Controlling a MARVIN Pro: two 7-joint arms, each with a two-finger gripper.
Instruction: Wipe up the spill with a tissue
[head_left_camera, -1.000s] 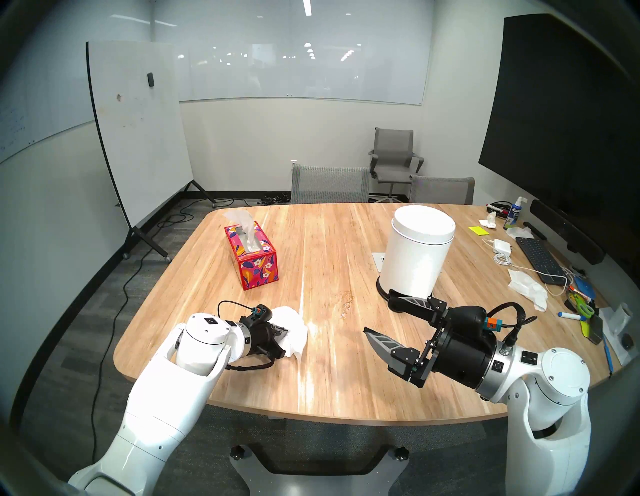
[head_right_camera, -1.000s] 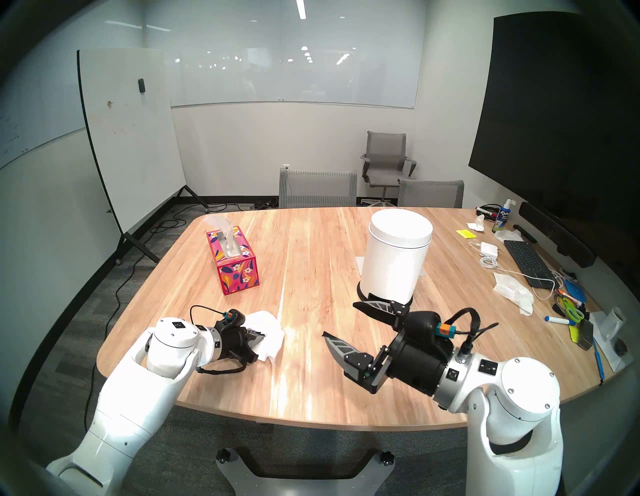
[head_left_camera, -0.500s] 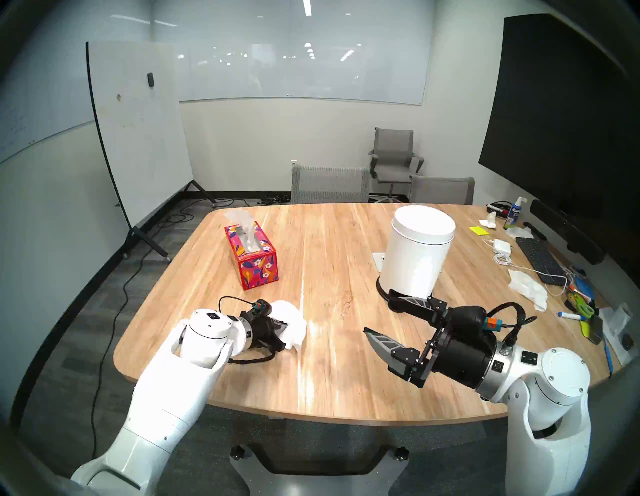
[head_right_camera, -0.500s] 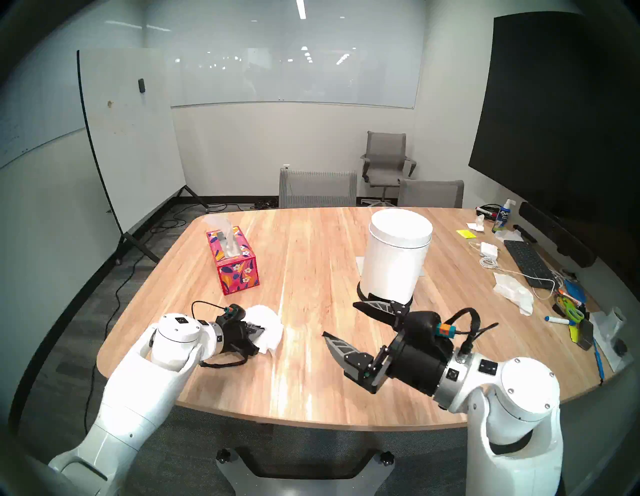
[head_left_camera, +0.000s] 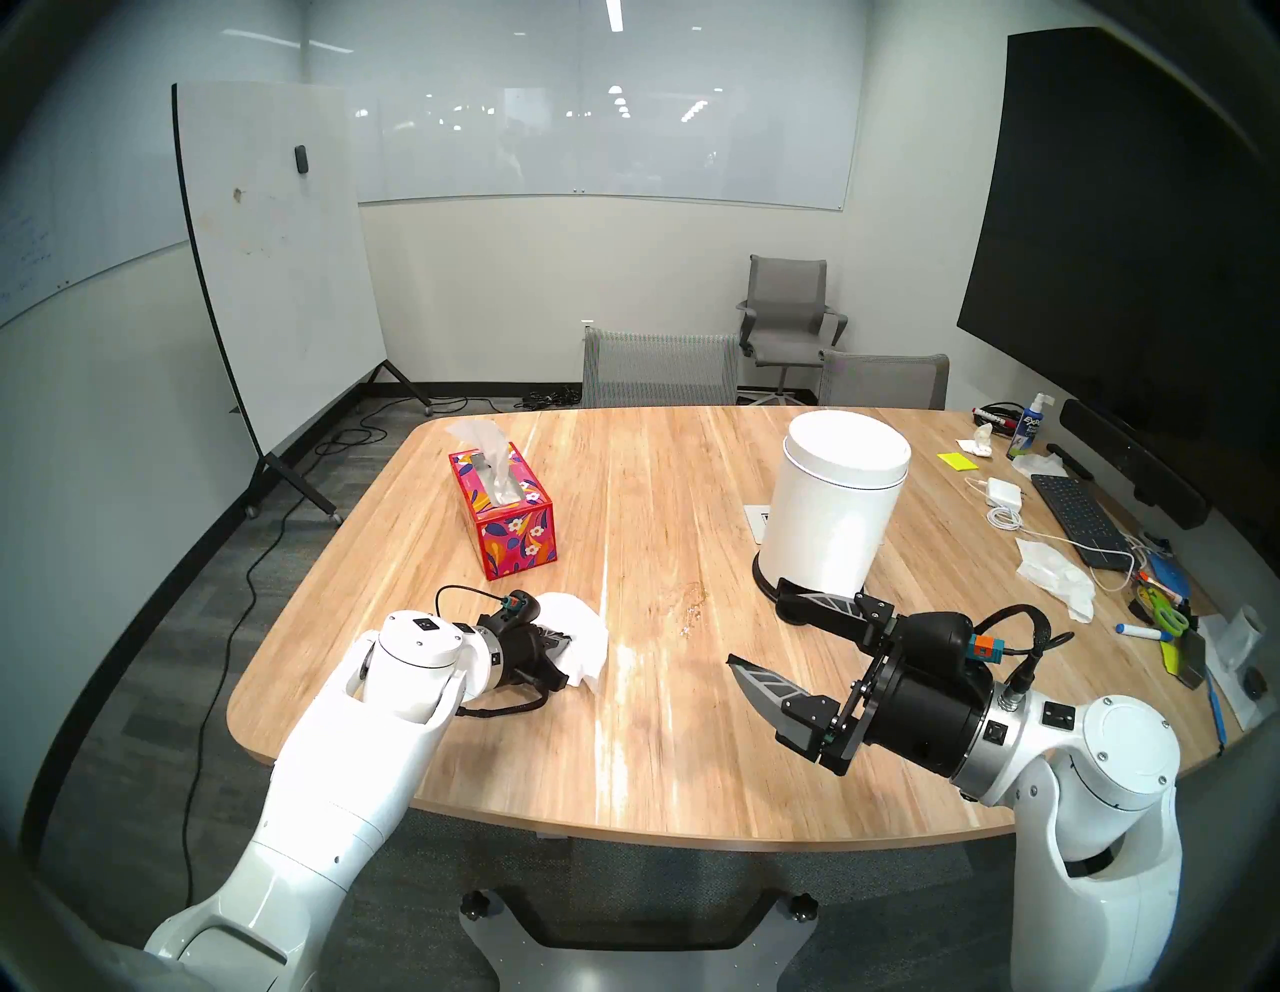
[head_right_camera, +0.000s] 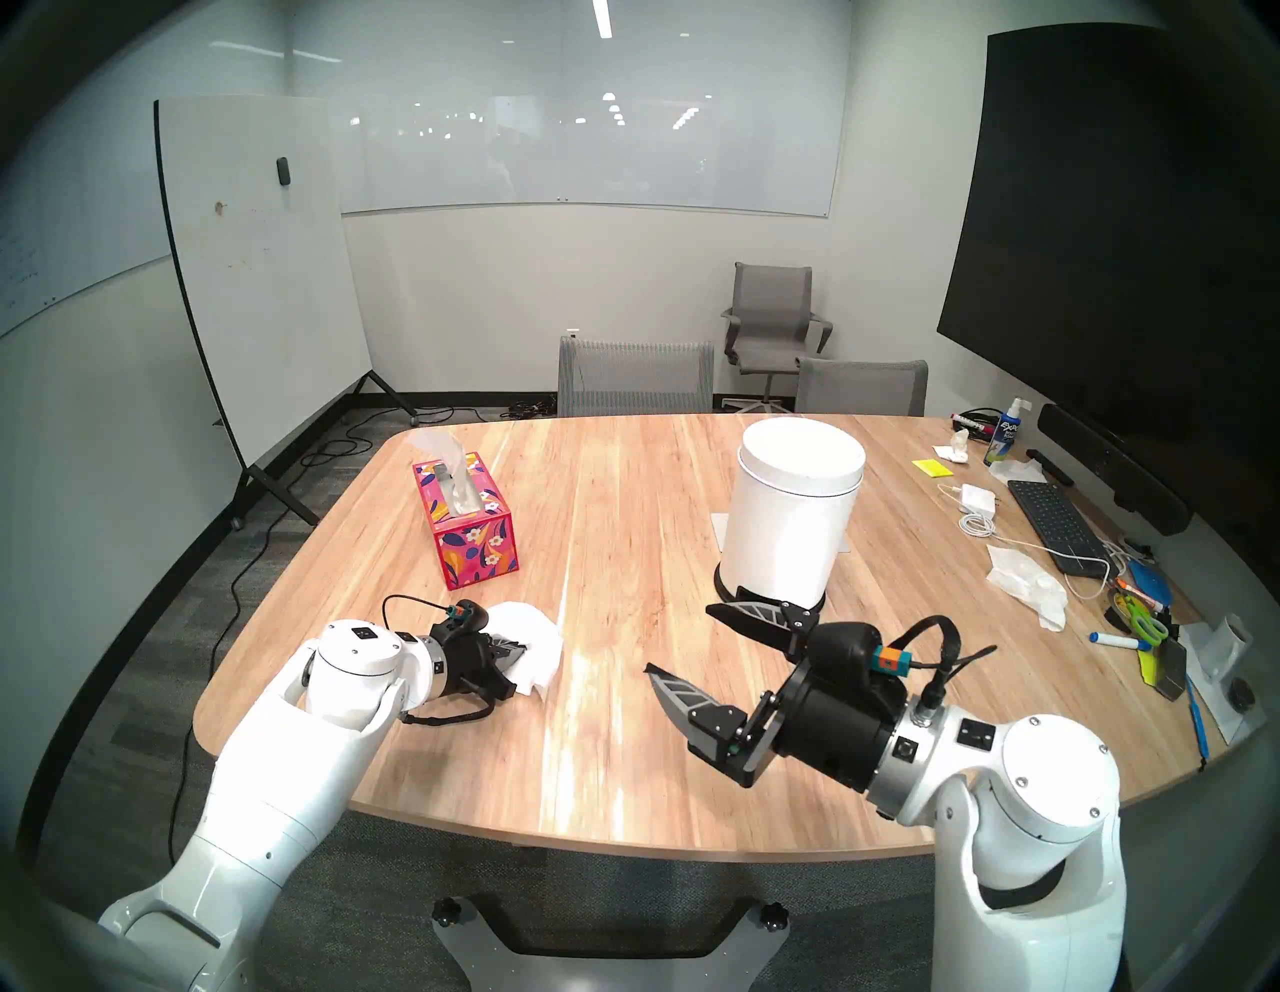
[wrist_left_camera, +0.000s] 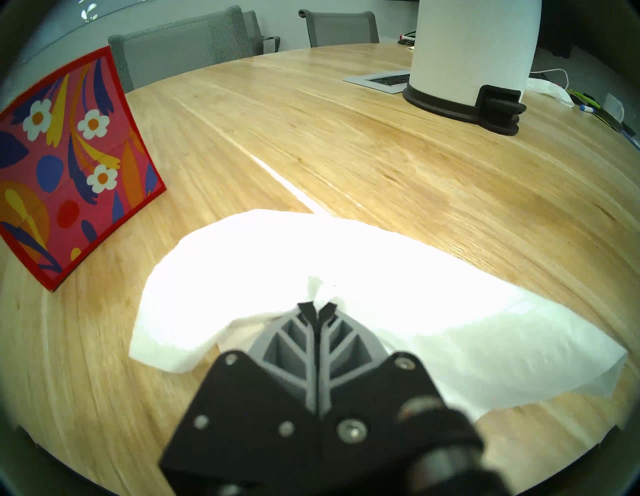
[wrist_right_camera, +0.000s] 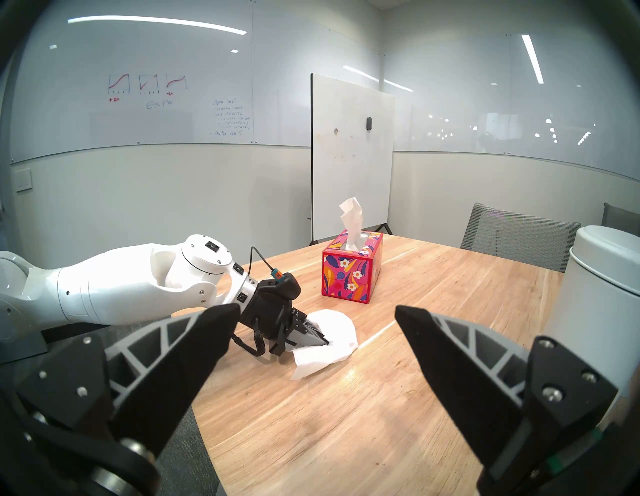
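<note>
Compared with a second earlier, the left arm has edged forward across the wooden table (head_left_camera: 658, 748), carrying the tissue (head_left_camera: 578, 641) a little nearer the floral tissue box (head_left_camera: 502, 516); the right arm has not moved.

The left gripper (wrist_left_camera: 318, 308) has its fingers pressed together on a pinch of the white tissue, the rest of the sheet draped over the tabletop just ahead of the fingertips. The right gripper (head_left_camera: 751, 634) hangs above the table's near right side with its fingers spread wide and nothing between them.

The spill (head_left_camera: 689, 601) shows as a faint brownish blot on the wood between the tissue and the white lidded bin (head_left_camera: 831, 512), apart from both; the bare strip of table between tissue and spill holds nothing.

On the wall whiteboard (wrist_right_camera: 138, 86) in the right wrist view, "EXPO" can be read under three small sketched graphs; the notes beside it are too small to make out. The spray bottle (head_left_camera: 1030, 426) at the far right carries the Expo name.

A keyboard (head_left_camera: 1077, 516), crumpled white papers (head_left_camera: 1056, 575), markers and scissors crowd the table's right edge.
</note>
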